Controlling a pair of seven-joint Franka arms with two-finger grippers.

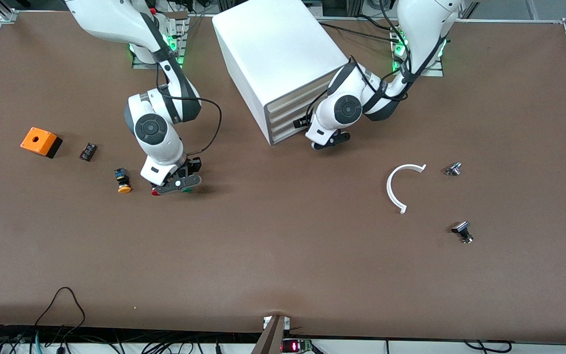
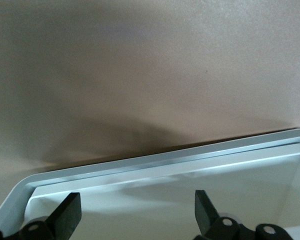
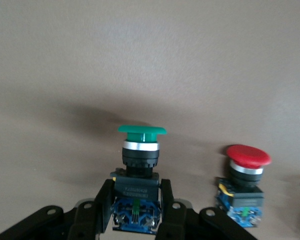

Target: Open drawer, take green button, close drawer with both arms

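The white cabinet (image 1: 278, 59) stands near the arms' bases, and its bottom drawer (image 1: 287, 135) looks shut. My left gripper (image 1: 329, 140) is low at that drawer's front, near the middle of its width. In the left wrist view my left gripper (image 2: 137, 215) is open and empty, with the cream front (image 2: 190, 200) between its fingers. My right gripper (image 1: 177, 186) is a little above the table, shut on the body of the green-capped button (image 3: 140, 150). Only a bit of the green cap (image 1: 189, 189) shows in the front view.
A red-capped button (image 3: 245, 175) stands close beside the green one. An orange-capped button (image 1: 124, 182), a small black part (image 1: 88, 151) and an orange box (image 1: 41, 141) lie toward the right arm's end. A white curved piece (image 1: 417, 168) and two metal knobs (image 1: 453, 169) (image 1: 462, 232) lie toward the left arm's end.
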